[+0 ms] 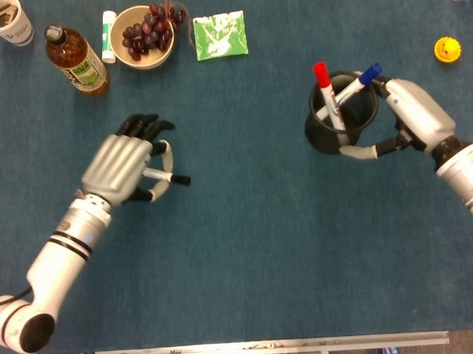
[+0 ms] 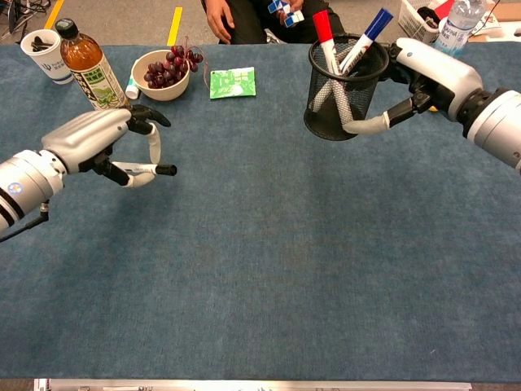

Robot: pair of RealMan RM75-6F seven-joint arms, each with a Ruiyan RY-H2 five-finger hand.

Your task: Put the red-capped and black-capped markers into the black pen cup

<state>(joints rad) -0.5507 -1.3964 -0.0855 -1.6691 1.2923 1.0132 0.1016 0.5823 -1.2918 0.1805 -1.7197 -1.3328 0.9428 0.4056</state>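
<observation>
Blue-grey carpet-like mat (image 2: 269, 269) covers the whole table; metal strip along its near edge. Landmark = black mesh pen cup (image 2: 339, 92), far right part of mat. L hand (image 2: 98, 140) well left of cup, lifted off the mat, thumb and fingers pinching black-capped marker (image 2: 145, 169), cap end pointing toward cup. R hand (image 2: 423, 77) just right of cup, thumb under/front and fingers behind, gripping cup wall; cup tilted a bit. Red-capped marker (image 2: 326, 41) already in cup, blue-capped marker (image 2: 362, 38) beside it, both sticking up past rim. Far left of cup along back edge: green packet (image 2: 232, 82), bowl of grapes (image 2: 164, 72), white tube, tea bottle (image 2: 88, 68), paper cup (image 2: 44, 53). Yellow object (image 1: 447, 49) right of cup in head view. Beyond table: concrete floor w/ yellow tape line, person in dark clothes holding a small blue-white thing.
</observation>
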